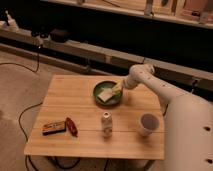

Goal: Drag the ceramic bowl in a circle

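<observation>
Near the worktop's [65, 97] far edge, the gripper [117, 88] at the bowl's [98, 90] rim, hold impossible to tell, should circle slowly, pressing steadily.

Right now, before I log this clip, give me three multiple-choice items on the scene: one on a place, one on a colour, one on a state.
1. Where over the table is the end effector?
A. at the ceramic bowl, by its rim on the picture's right
B. at the front left corner
C. beyond the far edge

2. What colour is the ceramic bowl?
A. white
B. dark green
C. red

3. How does the white cup stand?
A. on its side
B. inside the bowl
C. upright on the table

Key: 1 A, its tip sits at the bowl's rim; 2 B, a green wall rings a pale square piece; 3 C, its open mouth faces up.
</observation>
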`<state>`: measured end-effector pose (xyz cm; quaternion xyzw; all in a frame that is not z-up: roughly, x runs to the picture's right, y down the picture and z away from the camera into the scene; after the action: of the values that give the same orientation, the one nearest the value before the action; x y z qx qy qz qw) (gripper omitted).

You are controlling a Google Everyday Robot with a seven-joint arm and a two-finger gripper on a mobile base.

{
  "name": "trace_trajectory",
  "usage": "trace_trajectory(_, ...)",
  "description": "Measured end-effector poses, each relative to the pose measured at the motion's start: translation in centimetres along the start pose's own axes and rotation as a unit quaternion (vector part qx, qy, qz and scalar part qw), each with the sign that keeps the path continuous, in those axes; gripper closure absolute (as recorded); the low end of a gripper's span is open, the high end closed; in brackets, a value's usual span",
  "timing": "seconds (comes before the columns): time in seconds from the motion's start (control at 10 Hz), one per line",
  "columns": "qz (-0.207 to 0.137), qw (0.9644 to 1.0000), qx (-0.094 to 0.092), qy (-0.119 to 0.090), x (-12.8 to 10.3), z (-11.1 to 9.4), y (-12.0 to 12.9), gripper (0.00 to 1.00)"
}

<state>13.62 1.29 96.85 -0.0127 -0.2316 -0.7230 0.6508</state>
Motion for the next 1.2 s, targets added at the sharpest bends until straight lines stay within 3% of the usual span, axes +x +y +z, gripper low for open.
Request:
trace_trajectory(0.4,0.012,0.9999,-0.008,-0.005,-0.1,0.1,0.5,0.2)
trace_trajectory(0.8,0.062,0.9968,-0.044,-0.023,0.2,1.1,2.7,0.23)
trace_trajectory(1.2,0.075,0.9956,-0.051,-0.023,1.1,2.1,2.2,0.61)
